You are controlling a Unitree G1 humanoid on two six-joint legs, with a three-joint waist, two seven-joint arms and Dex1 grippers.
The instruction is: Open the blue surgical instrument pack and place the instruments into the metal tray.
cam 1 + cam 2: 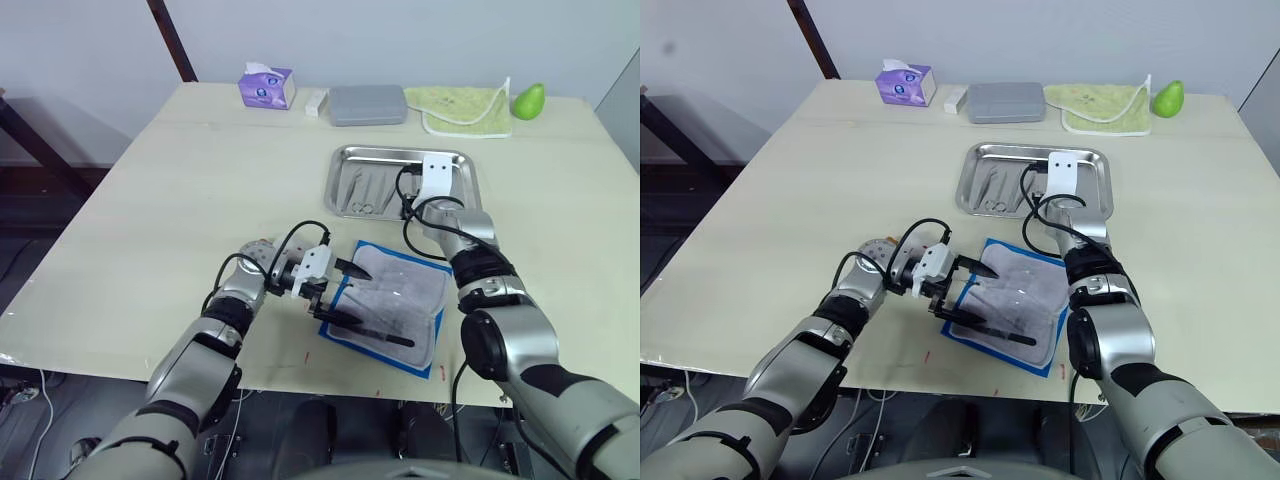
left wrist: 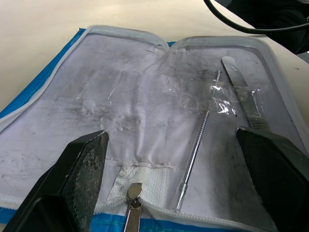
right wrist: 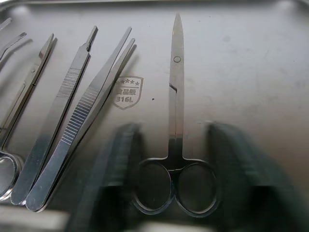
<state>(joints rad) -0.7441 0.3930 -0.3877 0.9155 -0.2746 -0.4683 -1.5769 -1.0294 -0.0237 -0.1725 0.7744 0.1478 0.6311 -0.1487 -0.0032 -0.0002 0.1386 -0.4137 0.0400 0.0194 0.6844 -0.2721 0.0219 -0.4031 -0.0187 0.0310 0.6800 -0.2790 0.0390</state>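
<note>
Your landmark is the metal tray [image 1: 340, 190], a shiny shallow rectangle sitting on the pale wooden surface [image 1: 180, 190]. Just on the near side of the tray, closer to you, the blue surgical instrument pack [image 1: 430, 345] lies unfolded and flat, its pale grey-white lining facing up inside a blue edge. Your left gripper [image 1: 340, 290] hovers low over the pack's left edge, on the near-left side of the tray, with its jaws spread wide and nothing between them. In the left wrist view, a thin metal probe [image 2: 194, 157] and a flat-bladed tool [image 2: 241, 94] still lie on the lining under clear plastic, between the two dark fingers [image 2: 72, 181]. Your right gripper [image 3: 169, 183] is down inside the tray, jaws apart, straddling the ring handles of a pair of scissors [image 3: 175, 121] that lies flat on the tray floor; the fingers look blurred, so you probably cannot count on them touching the rings. Beside the scissors in the tray lie tweezers [image 3: 79, 130] and other slim instruments [image 1: 365, 190]. Beyond the tray's far edge sit a grey case [image 1: 367, 104], a tissue box [image 1: 266, 87], a pale green cloth [image 1: 465, 108] and a green pear [image 1: 529, 99].
</note>
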